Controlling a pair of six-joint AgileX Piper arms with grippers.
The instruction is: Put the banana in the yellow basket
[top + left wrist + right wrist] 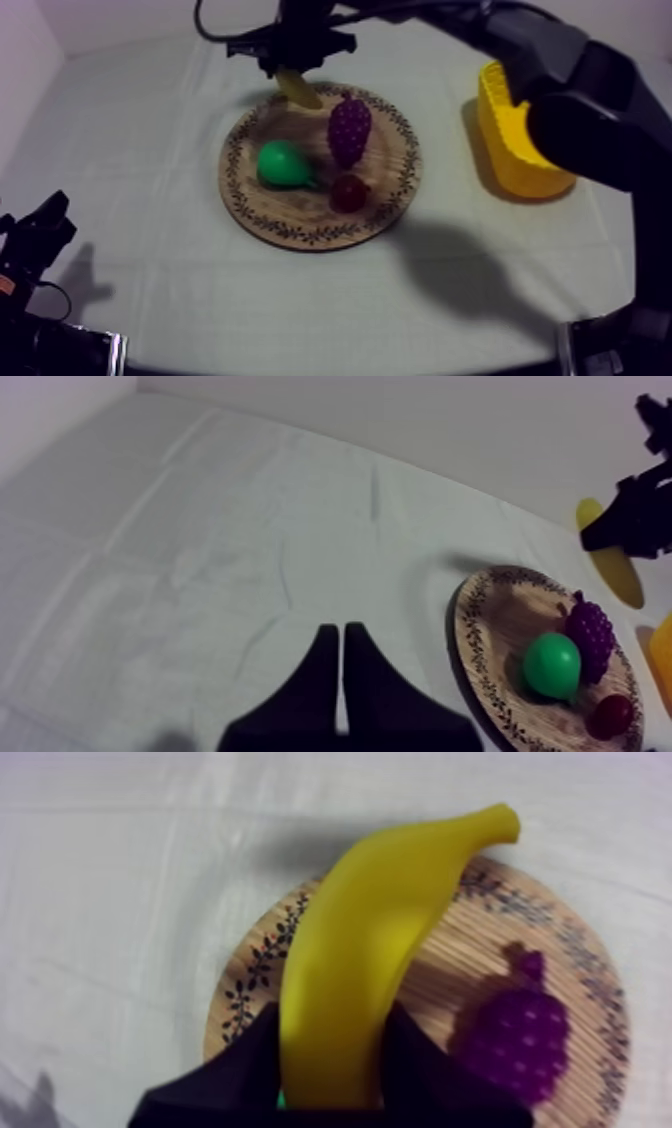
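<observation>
1. Two tools: the right tool [292, 68] grips the one banana [298, 88] at its lower end, a black finger pressed on each side, seen close in the right wrist view.
2. The banana hangs from that tool over the far rim of the single round wooden board [290, 208]; its free tip points beyond the rim.
3. Three fruits lie on the board: one green pear [280, 163] at its left, one bunch of purple grapes [349, 128] towards the far right, and one small red fruit [348, 192] just in front of the grapes.
4. One yellow basket [510, 130] stands on the counter [150, 280] to the right of the board, apart from it.
5. The left tool [341, 641] is clenched on nothing, its fingers together as a narrow wedge, low at the counter's left and well apart from the board.
</observation>
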